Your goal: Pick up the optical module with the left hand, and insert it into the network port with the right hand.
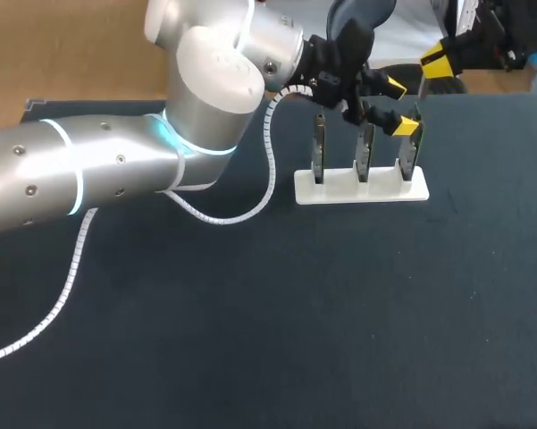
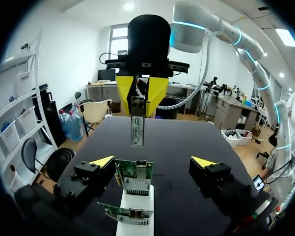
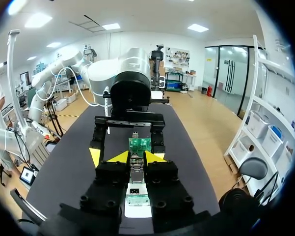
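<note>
Optical module (image 2: 137,129) hangs upright above the white stand (image 1: 362,188), gripped at its upper end and pointing down toward the stand. It is a slim metal bar with a label on its face. The right pincer (image 3: 136,158) is clenched on it, one yellow fingertip pressing from each side. In the left wrist view its lower end sits above the stand's boards with a clear gap, touching nothing.

The white stand lies on the dark surface (image 1: 250,340) and carries three circuit boards standing on edge in a row: a left board (image 1: 318,147), a middle board (image 1: 364,147) and a right board (image 1: 409,147). In the head view the right pincer is above and just past the stand's right end.

The left pincer (image 1: 397,105) is released, its two yellow tips spread wide. It hovers above the right part of the stand. In its own wrist view a green board stands in the gap between the fingers, and neither finger touches it. The network port (image 2: 140,169), a small metal cage, sits at the top edge of that green board, below the hanging module. A second board on the stand shows nearer the left wrist camera, seen mostly edge on.

The left arm (image 1: 116,170) crosses over the surface to the stand from the stand's left, with a white coiled cable (image 1: 268,170) looping down beside it toward the stand's left end.
</note>
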Robot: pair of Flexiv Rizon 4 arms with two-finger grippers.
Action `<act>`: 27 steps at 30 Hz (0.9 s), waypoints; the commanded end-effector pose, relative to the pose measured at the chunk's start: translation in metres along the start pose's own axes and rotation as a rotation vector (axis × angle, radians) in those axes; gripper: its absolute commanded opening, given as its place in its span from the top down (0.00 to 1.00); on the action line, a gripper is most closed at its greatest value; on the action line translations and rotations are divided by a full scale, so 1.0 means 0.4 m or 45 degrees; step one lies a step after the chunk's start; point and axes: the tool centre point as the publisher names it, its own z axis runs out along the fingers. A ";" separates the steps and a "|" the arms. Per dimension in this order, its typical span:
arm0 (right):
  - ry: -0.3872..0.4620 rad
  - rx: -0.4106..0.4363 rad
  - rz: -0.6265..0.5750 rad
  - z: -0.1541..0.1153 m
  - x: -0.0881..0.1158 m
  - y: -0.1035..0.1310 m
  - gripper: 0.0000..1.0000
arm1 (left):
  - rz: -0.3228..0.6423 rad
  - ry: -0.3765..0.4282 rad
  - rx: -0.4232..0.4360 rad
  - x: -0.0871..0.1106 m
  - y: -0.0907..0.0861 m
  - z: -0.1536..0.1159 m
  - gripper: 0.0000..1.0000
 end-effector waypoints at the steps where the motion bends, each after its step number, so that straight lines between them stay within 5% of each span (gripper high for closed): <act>1: -0.002 -0.011 0.001 0.004 0.001 -0.014 1.00 | -0.003 0.011 0.003 0.000 0.005 -0.003 0.00; 27: 0.002 -0.011 0.001 0.005 0.005 -0.015 1.00 | -0.023 0.059 0.039 0.013 0.006 0.017 0.00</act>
